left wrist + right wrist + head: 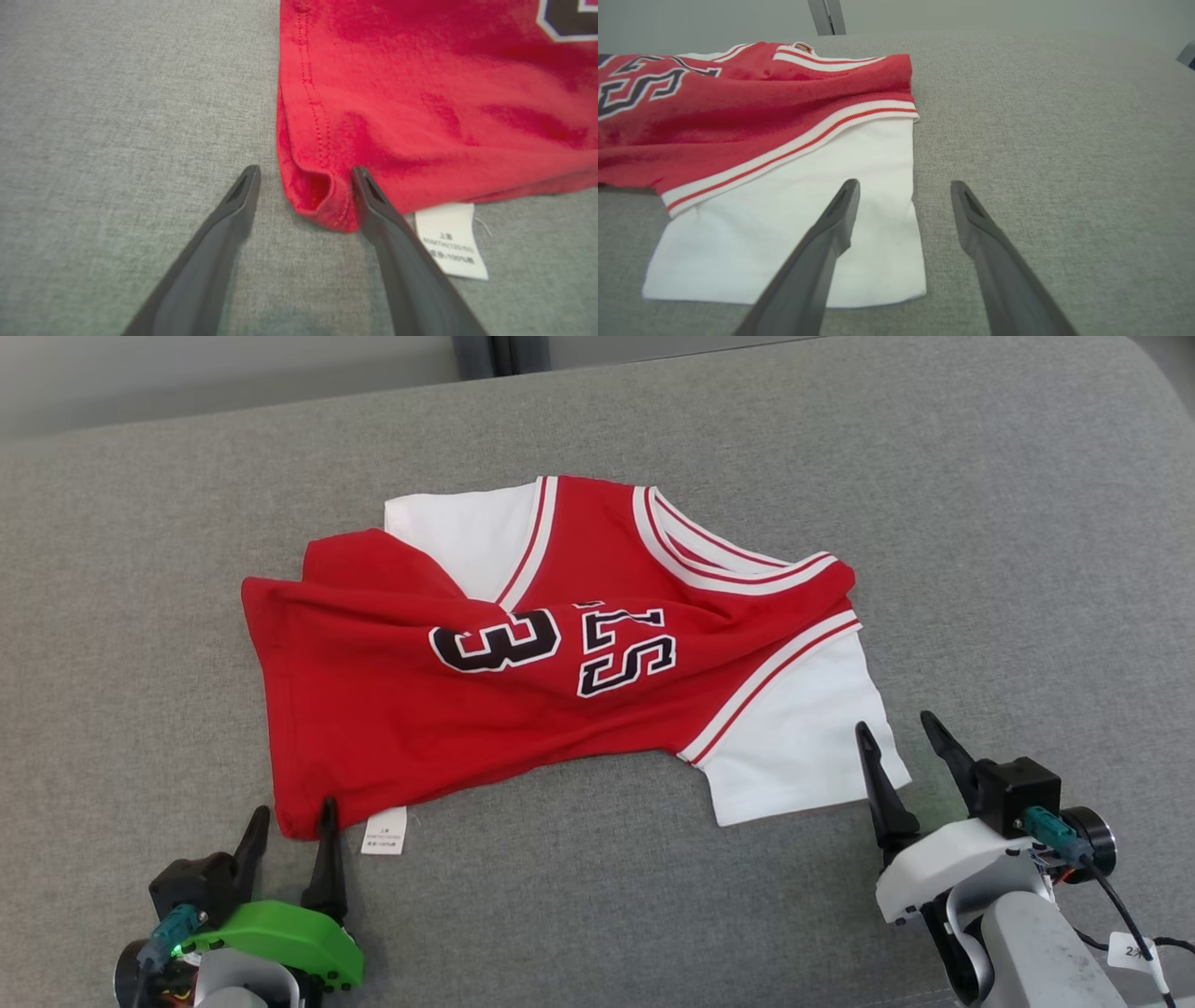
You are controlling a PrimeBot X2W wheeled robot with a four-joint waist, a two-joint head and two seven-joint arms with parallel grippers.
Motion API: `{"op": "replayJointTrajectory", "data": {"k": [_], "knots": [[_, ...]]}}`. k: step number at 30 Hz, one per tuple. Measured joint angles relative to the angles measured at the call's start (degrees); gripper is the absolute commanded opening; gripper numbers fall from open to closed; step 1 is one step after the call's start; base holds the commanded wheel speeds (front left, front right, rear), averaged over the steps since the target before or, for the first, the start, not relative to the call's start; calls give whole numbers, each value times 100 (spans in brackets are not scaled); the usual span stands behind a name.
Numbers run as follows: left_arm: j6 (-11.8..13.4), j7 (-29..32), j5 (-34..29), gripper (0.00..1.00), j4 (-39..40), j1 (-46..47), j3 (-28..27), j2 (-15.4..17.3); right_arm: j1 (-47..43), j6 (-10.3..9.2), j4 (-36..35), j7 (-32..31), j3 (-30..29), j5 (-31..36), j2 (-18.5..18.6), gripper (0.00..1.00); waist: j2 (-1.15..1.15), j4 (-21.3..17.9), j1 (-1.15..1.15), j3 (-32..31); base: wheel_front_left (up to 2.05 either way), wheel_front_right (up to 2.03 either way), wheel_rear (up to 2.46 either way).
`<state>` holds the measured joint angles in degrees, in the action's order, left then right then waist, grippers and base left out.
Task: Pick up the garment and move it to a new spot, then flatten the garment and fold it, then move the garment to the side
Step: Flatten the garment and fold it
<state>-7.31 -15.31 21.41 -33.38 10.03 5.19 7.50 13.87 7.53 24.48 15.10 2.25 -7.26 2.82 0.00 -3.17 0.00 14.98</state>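
Grey woven fabric covers the bench (pixel 980 569).

**Head view**
- The garment (pixel 523 709), a red jersey with white sleeves, lies rumpled about mid-bench.
- A red fold crosses the black number print (pixel 551 649) and hides the digits' far side, along with part of the far white sleeve.
- A care label (pixel 385 831) sticks out from under the hem toward the near edge.
- The left tool (pixel 294 810) is by the near-left corner. Its fingers are apart and straddle the hem corner.
- The right tool (pixel 893 721) is toward the near-right corner, fingers apart at the outer edge of the near white sleeve (pixel 794 747).
- The bodies of both tools are cut off by the bottom of the frame.

**Left wrist view**
- The left tool (pixel 304 169) has its fingers spread, with the garment (pixel 444 102) hem corner between the tips.
- One tip sits at the cloth edge; whether it touches or hovers, I cannot tell.
- The care label (pixel 451 242) print is too blurred to read.
- The numeral is cut off at the top corner of the frame.

**Right wrist view**
- The right tool (pixel 904 183) also has its fingers spread.
- One finger is over the white sleeve (pixel 784 224) and the other over bare bench (pixel 1064 140), with the sleeve's side edge between them.
- Contact cannot be judged.
- The garment (pixel 738 116) runs out of frame, so the digits are cropped.
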Motion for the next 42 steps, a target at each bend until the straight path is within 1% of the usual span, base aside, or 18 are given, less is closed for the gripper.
{"op": "replayJointTrajectory", "data": {"k": [5,11,12,13,14,15,16,17,23,27,30,35,40,42], "knots": [[0,-15,25,100,22,71,130,41,124,0,466,0,-121,219,1,100,0,58,0,110,0,0,0],[1,-26,180,100,8,118,342,62,261,-7,1016,60,157,212,26,100,0,106,0,125,0,0,0],[2,-35,249,100,7,118,414,69,292,-8,1109,70,211,194,33,80,0,108,0,116,0,0,0],[2,-35,282,100,-1,118,469,80,319,-23,1178,87,265,186,42,4,0,109,0,108,0,0,0],[2,-38,327,98,-18,118,537,99,343,-27,1246,94,318,151,53,0,0,109,0,98,0,0,0],[2,-40,387,41,-37,118,630,124,364,-26,1304,101,352,81,55,0,0,107,0,88,0,0,0],[2,-41,439,7,-55,118,697,143,375,-25,1333,101,376,49,48,0,0,104,0,81,0,0,0],[2,-41,515,0,-67,124,766,177,381,-24,1341,100,400,48,34,0,0,103,0,72,0,0,0],[0,-12,705,0,-45,148,909,235,353,-14,1202,43,289,-3,10,0,0,110,0,-37,0,0,0],[0,13,662,0,230,52,706,209,248,-5,896,4,202,-156,0,0,0,116,0,-189,0,0,0],[0,14,608,0,536,-36,569,171,192,-3,494,4,84,-336,-7,0,0,122,0,-341,0,0,0],[0,16,527,0,1126,-50,413,157,149,-3,-488,4,-211,-630,-3,0,0,132,0,-684,0,0,0],[0,18,482,0,1547,186,399,354,321,-3,-1271,3,-393,-835,-5,0,0,113,0,-1067,0,0,0],[-1,16,476,0,1737,449,505,580,558,-3,-1569,4,-491,-849,-8,0,0,97,0,-1221,0,0,0]]}}
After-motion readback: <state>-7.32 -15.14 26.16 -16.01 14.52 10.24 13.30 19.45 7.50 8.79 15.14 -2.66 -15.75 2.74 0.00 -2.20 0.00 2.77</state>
